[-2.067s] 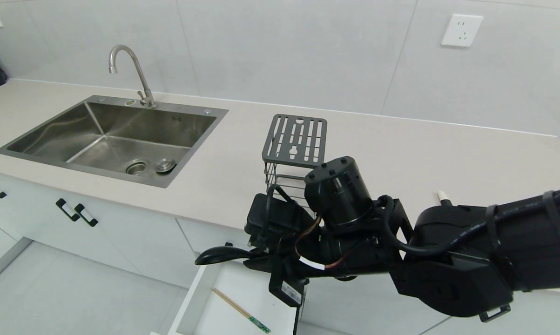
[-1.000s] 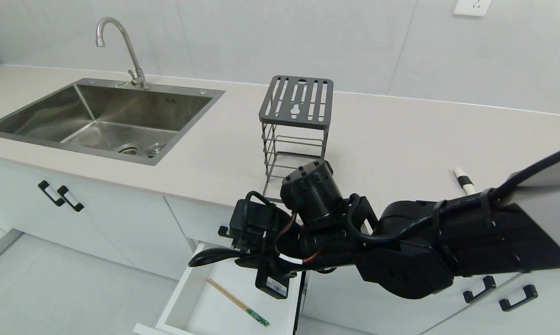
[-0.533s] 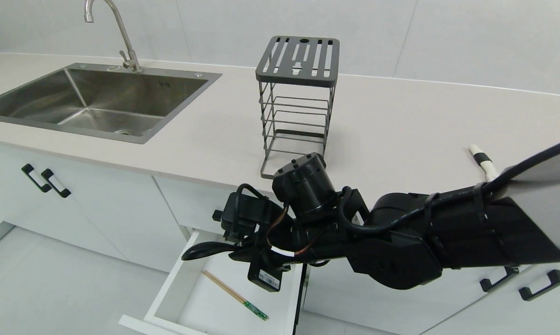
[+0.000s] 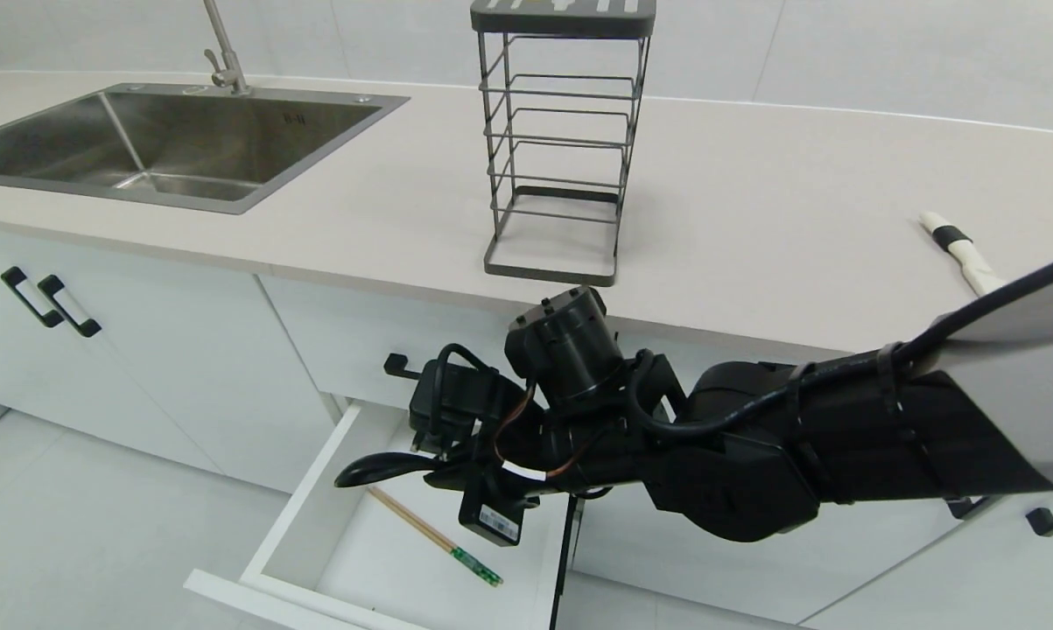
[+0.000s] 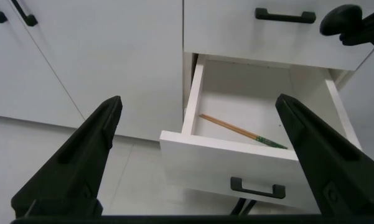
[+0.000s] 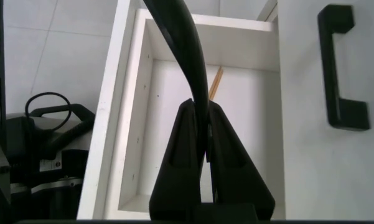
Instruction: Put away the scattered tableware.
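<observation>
My right gripper (image 4: pixel 452 477) is shut on the handle of a black spoon (image 4: pixel 375 470), held level just above the open white drawer (image 4: pixel 291 490) below the counter. In the right wrist view the spoon (image 6: pixel 185 46) sticks out past the closed fingers (image 6: pixel 188 134) over the drawer (image 6: pixel 132 106). A pair of wooden chopsticks with green ends (image 4: pixel 434 537) lies in the drawer. A white utensil with a black band (image 4: pixel 955 245) lies on the counter at the right. My left gripper (image 5: pixel 199 102) is open, out in front of the drawer (image 5: pixel 236 155), holding nothing.
A dark wire rack (image 4: pixel 561 149) stands on the counter above the drawer. A steel sink (image 4: pixel 167 131) with a tap is at the left. Cabinet doors with black handles (image 4: pixel 49 302) flank the drawer. Grey floor lies below.
The whole head view has shifted: the camera has gone lower. My right gripper, still holding the spoon, has stayed just above the drawer.
</observation>
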Available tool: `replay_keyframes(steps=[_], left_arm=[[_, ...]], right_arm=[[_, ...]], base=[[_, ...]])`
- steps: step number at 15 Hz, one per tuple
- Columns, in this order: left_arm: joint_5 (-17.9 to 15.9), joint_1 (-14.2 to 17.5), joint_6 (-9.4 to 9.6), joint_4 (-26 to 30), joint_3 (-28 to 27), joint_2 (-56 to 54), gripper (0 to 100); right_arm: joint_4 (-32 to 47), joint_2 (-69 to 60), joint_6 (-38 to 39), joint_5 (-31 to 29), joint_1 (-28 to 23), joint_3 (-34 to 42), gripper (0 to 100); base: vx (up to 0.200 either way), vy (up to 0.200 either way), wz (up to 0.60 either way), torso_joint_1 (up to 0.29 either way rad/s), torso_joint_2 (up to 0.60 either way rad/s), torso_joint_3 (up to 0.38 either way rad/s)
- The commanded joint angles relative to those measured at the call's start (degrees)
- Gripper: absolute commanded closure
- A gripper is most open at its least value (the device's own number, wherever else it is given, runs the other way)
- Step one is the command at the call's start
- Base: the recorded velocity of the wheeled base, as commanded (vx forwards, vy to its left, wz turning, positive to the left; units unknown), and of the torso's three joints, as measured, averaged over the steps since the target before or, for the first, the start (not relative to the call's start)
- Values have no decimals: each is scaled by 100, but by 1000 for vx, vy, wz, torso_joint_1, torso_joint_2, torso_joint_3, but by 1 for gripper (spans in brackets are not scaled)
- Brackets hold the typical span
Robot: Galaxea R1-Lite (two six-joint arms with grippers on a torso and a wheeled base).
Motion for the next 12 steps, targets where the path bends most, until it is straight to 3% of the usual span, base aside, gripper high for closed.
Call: replay_keyframes(steps=[1,9,12], left_arm=[[3,0,2,-13,0,4,0],[3,0,2,-13,0,4,0],[3,0,2,-5,0,4,0]], right_arm=[[-5,35,1,3,6,-58,100],[-14,237,-69,12,6,-269,100],[-14,386,-69,21,6,-515,100]], base=[[0,0,0,-242,471,198],[0,0,0,-35,62,27],[0,0,0,-189,243,97]])
